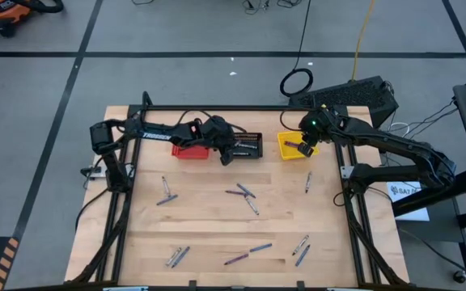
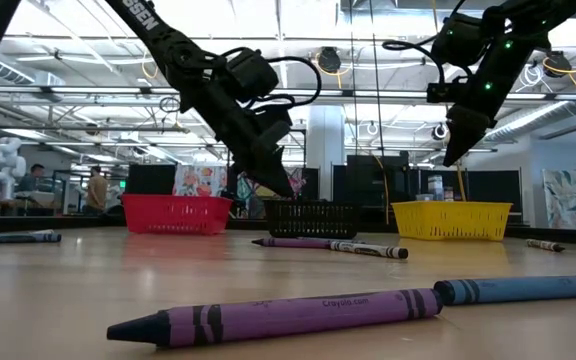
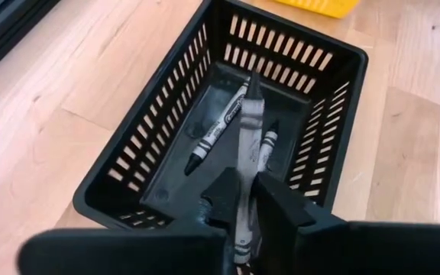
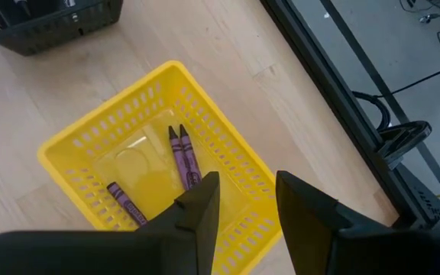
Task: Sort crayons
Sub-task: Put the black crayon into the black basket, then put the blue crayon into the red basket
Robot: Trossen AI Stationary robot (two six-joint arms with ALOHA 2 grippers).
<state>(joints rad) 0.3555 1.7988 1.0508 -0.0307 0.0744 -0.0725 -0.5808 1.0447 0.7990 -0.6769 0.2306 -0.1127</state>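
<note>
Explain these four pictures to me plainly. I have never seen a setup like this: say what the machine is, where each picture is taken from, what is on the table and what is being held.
This is a robot with two dark arms working at a wooden table.

One picture looks straight down from above, one looks level across the tabletop, and the other two come from cameras on each arm's wrist.

At the table's far edge stand a red basket, a black basket and a yellow basket. Crayons lie scattered over the wood.

The left gripper is above the black basket, pinching a grey crayon; two crayons already lie inside.

The right gripper hovers open and empty over the yellow basket, which holds three purple crayons.
</note>
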